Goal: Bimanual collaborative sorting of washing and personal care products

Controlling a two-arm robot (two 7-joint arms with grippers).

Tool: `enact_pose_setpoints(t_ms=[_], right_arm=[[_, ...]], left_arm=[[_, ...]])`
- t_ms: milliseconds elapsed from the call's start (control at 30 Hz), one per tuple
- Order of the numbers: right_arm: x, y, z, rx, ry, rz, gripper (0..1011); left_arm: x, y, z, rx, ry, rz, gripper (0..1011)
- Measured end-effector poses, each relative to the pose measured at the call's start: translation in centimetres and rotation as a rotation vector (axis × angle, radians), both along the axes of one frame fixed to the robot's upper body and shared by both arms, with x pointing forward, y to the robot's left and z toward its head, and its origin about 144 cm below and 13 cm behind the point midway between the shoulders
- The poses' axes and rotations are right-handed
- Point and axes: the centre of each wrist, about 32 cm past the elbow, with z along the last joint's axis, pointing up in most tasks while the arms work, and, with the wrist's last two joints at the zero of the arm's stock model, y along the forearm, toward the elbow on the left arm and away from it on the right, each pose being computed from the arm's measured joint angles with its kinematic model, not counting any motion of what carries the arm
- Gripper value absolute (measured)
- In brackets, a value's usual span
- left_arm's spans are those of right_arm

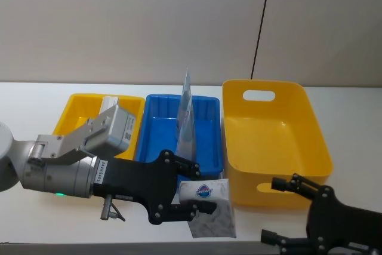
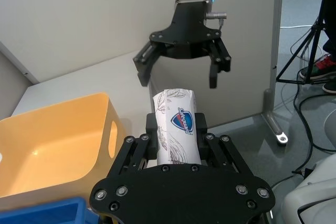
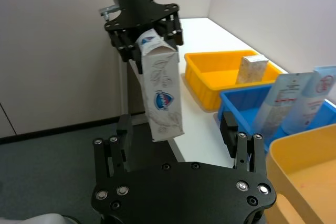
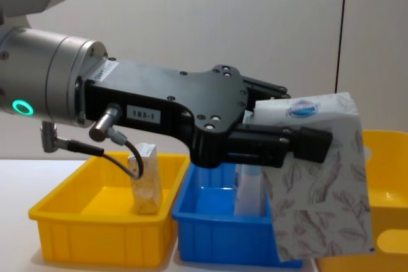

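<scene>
Three bins stand in a row on the bench [image 1: 24, 97]. At the left, the small yellow bin [image 1: 74, 104] has one standing pack [image 1: 109, 106] in it. Next, the blue bin [image 1: 152, 141] holds two pouches [image 1: 186, 117], upright and leaning together. In front of the blue bin, the left tool [image 1: 196, 189] is closed on the pack [image 1: 209, 210] and holds it in the air, clear of all bins. Its fingers press only the end with the logo; the rest of the pack hangs free and a little tilted. To the right is the large yellow bin [image 1: 310, 123], with nothing visible inside. At the far right, near the front edge of the bench, the right tool [image 1: 270, 209] has its fingers spread. It is turned toward the pack but apart from it.

This looks to me like a handover between the arms, and the main danger is a drop. The pack is a firm box and is gripped at one end, so it may turn or slide when the right tool pushes on it. If the left tool lets go before the right one has closed well, the pack falls. From the right wrist view it seems to hang near or beyond the bench edge, so it could land on the floor. The two tools could also hit each other, though the free part of the pack is long. A grip on the loose lower corner would probably be weak.
</scene>
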Motion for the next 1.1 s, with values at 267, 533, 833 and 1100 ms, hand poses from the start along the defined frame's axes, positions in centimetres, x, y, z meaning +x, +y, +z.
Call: enact_pose_setpoints(t_ms=[267, 533, 833, 1100], right_arm=[[0.1, 1.3, -0.8, -0.007, -0.009, 0.032, 1003], [0.8, 2.5, -1.3, -0.014, -0.021, 0.055, 1003], [1.6, 3.4, -1.6, -0.020, -0.033, 0.066, 1003], [2.1, 4.1, -1.8, -0.027, -0.039, 0.072, 1003]], left_arm=[[0.0, 0.0, 0.0, 0.000, 0.000, 0.000, 363], [0.0, 0.0, 0.0, 0.000, 0.000, 0.000, 363], [0.0, 0.0, 0.0, 0.000, 0.000, 0.000, 364], [0.0, 0.0, 0.0, 0.000, 0.000, 0.000, 364]])
